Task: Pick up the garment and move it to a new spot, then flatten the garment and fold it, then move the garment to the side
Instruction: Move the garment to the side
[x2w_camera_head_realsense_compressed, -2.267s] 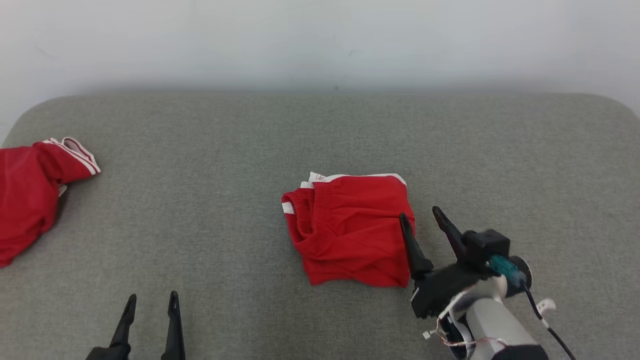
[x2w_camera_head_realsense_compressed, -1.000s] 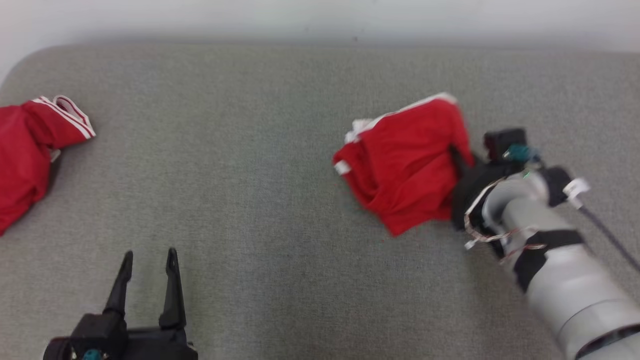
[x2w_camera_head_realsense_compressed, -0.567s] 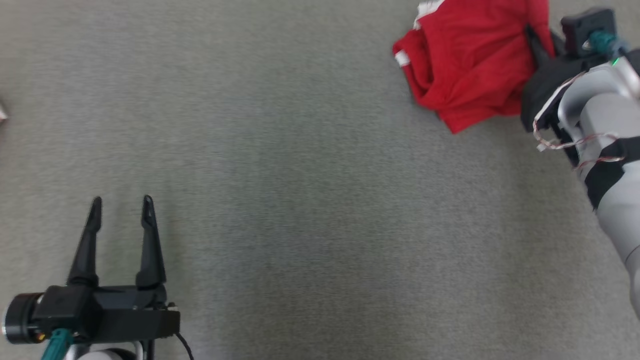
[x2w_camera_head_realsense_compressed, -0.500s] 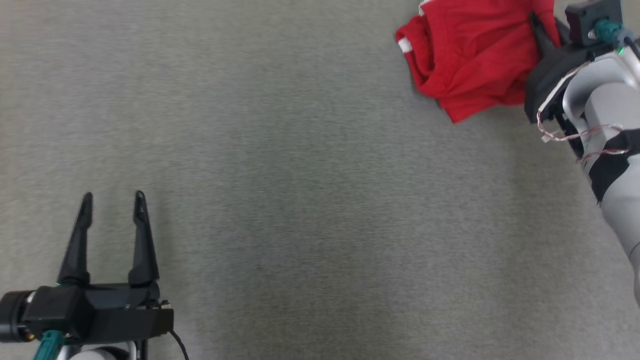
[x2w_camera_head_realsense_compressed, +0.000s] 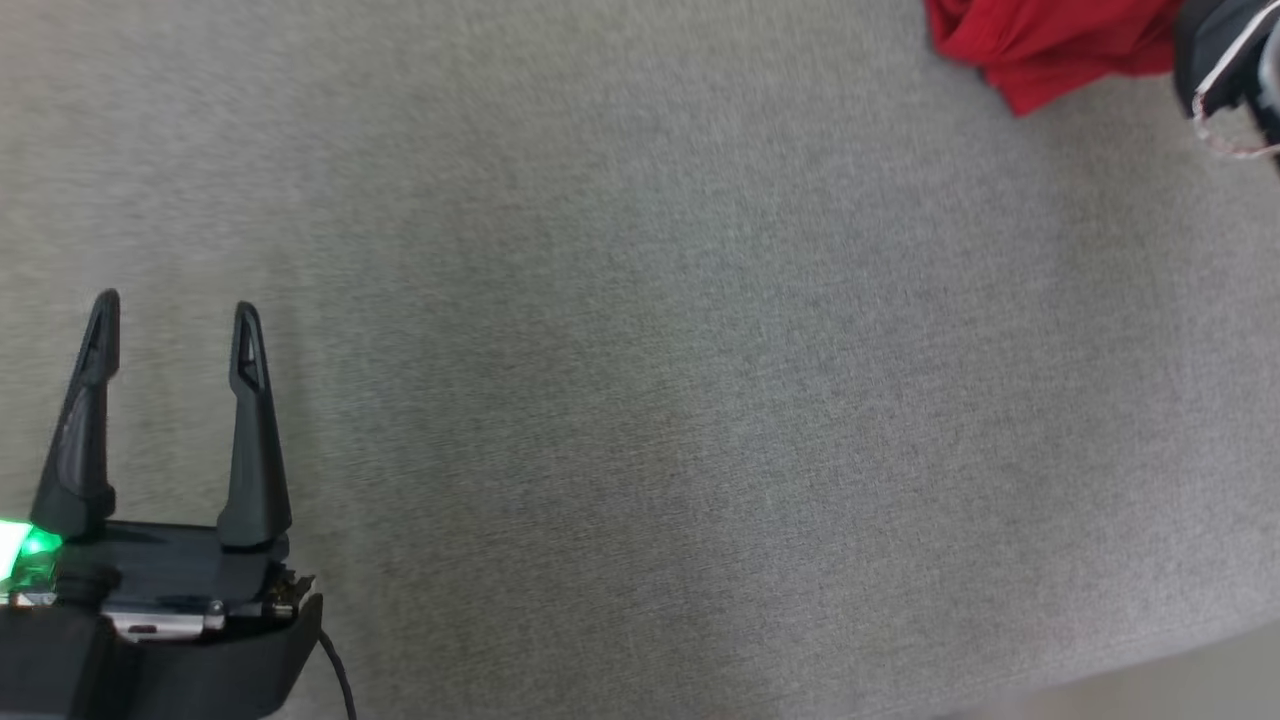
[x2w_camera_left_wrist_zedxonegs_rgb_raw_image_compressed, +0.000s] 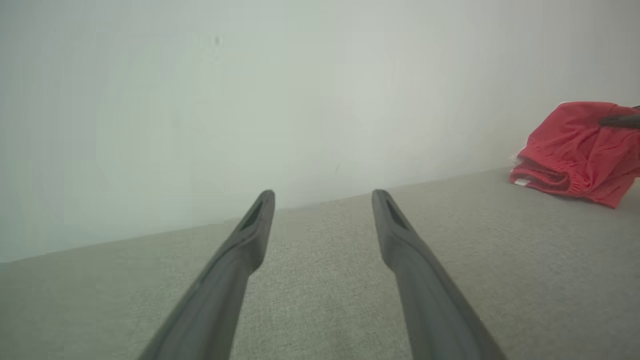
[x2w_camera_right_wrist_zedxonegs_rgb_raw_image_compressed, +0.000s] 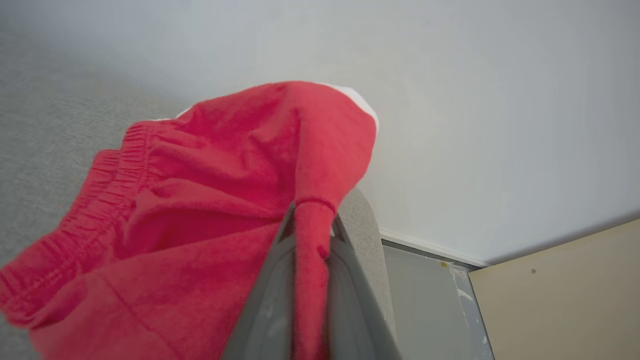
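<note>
One garment (x2w_camera_right_wrist_zedxonegs_rgb_raw_image_compressed: 200, 200), waistband (x2w_camera_right_wrist_zedxonegs_rgb_raw_image_compressed: 107, 190) leftward, axis unclear | right end effector (x2w_camera_right_wrist_zedxonegs_rgb_raw_image_compressed: 311, 212) pinching it | left end effector (x2w_camera_head_realsense_compressed: 172, 315) wide

A grey fabric cushion (x2w_camera_head_realsense_compressed: 640, 400) runs back to a plain white wall (x2w_camera_left_wrist_zedxonegs_rgb_raw_image_compressed: 200, 100) (with a few faint marks on it). Past the cushion's rounded end are a grey strip (x2w_camera_right_wrist_zedxonegs_rgb_raw_image_compressed: 425, 300) and a beige surface (x2w_camera_right_wrist_zedxonegs_rgb_raw_image_compressed: 560, 290).

In the head view the red shorts (x2w_camera_head_realsense_compressed: 1040, 45) run off the top edge at upper right; the right arm (x2w_camera_head_realsense_compressed: 1225, 60) beside them is cut by the right edge. The left gripper (x2w_camera_head_realsense_compressed: 175, 305) loses its base at lower left. In the right wrist view a pinched fold of cloth hides the inner faces of the 2 fingers of the right gripper (x2w_camera_right_wrist_zedxonegs_rgb_raw_image_compressed: 312, 220).
</note>
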